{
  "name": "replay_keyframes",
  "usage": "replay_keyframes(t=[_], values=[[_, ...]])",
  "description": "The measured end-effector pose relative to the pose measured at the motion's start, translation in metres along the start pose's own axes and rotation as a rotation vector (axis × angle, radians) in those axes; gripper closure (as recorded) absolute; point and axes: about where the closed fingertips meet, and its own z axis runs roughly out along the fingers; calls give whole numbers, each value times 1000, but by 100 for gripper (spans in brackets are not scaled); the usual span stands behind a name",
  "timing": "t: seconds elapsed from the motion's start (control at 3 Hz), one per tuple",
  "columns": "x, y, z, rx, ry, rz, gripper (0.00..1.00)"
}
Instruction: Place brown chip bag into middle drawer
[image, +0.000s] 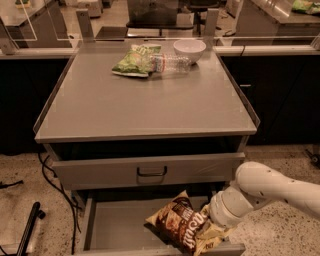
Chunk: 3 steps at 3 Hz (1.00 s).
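The gripper (209, 231) is low at the front, its fingers shut tight on the cream end of the brown chip bag (176, 225). The bag sticks out to the left of the fingers, tilted over the open middle drawer (115, 225). Far behind the fingers, the desk (145, 105) holds a green chip bag (134, 61), a plastic bottle (170, 63) and a white bowl (189, 49).

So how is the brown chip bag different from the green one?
The brown chip bag is bigger and puffier than the green chip bag. The brown one is down low, tilted at the open middle drawer, with the robot's hand at its right end. The green one lies flat up on the cabinet top, beside a water bottle, with nothing holding it. Both are crinkly snack bags.
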Motion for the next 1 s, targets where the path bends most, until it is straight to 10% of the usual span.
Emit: replay_keyframes(t=[1.0], values=[[-4, -13, 12, 101, -20, -70, 100]])
